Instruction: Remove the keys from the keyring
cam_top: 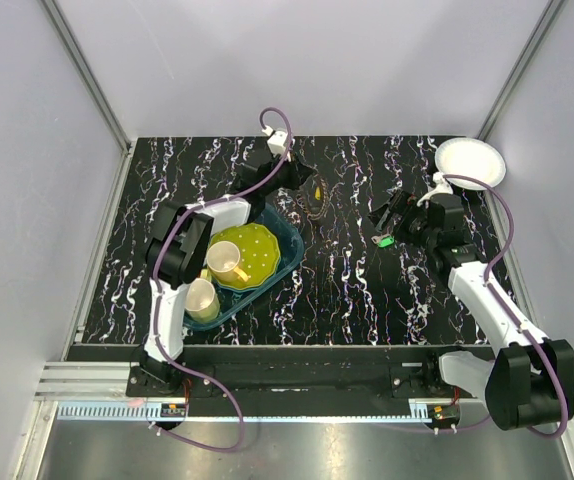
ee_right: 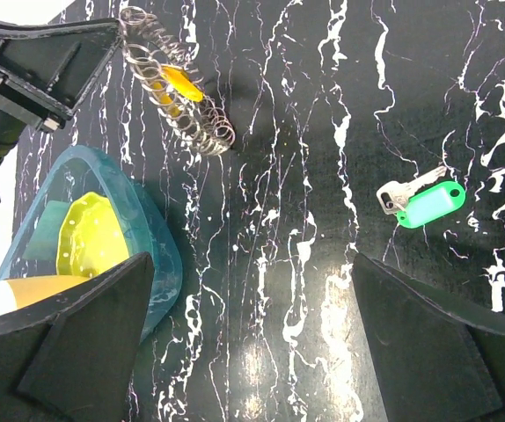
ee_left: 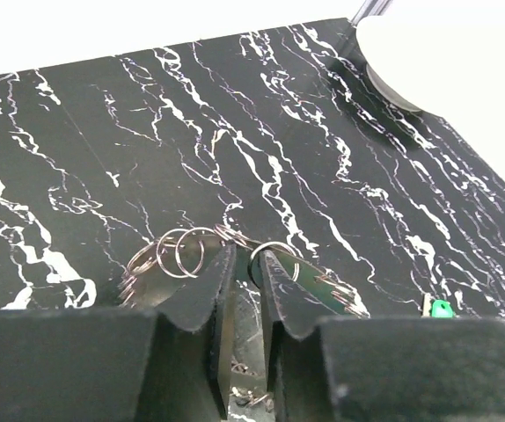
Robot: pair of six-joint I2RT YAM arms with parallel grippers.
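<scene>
1. Locate the keyring (ee_right: pixel 195 127). It hangs in the air from the left gripper, just beside the tray (ee_right: pixel 157 233), with a yellow tag (ee_right: pixel 180 83) inside its coil.
2. Check the left gripper (ee_left: pixel 244 255). It is raised above the table at one end of the ring, jaws narrowly parted, with links lying across the tips. You cannot tell whether it pinches a link or only straddles it. Read this placement as an anchor that steadies the ring while a key is worked off.
3. Check the right gripper (ee_right: pixel 252 264). It hangs spread wide and empty over bare table, placed to take the next pull.
4. Note the green-tagged key (ee_right: pixel 420 200). It lies well apart from the ring, so judge it as removed. The yellow-tagged item appears to remain.
</scene>
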